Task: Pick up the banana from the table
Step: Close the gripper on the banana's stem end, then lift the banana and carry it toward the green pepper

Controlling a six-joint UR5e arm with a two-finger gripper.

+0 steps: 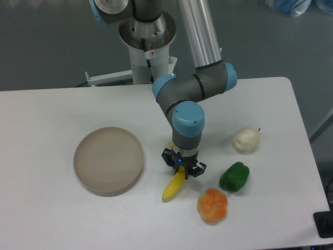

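Nearest the lens, the orange fruit [213,205] is lying just beside and below the jaws. Directly beneath them the banana [174,186] is resting on the surface [41,208], its long axis running diagonally out from between them. The gripper [182,170] is straddling its upper end, jaws apart.

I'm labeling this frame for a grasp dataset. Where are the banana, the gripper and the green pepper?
banana [171,189]: fixed camera, lower visible half of the yellow body.
gripper [181,171]: fixed camera, midway between its fingertips, over the banana's upper end.
green pepper [234,176]: fixed camera, middle of its glossy body.
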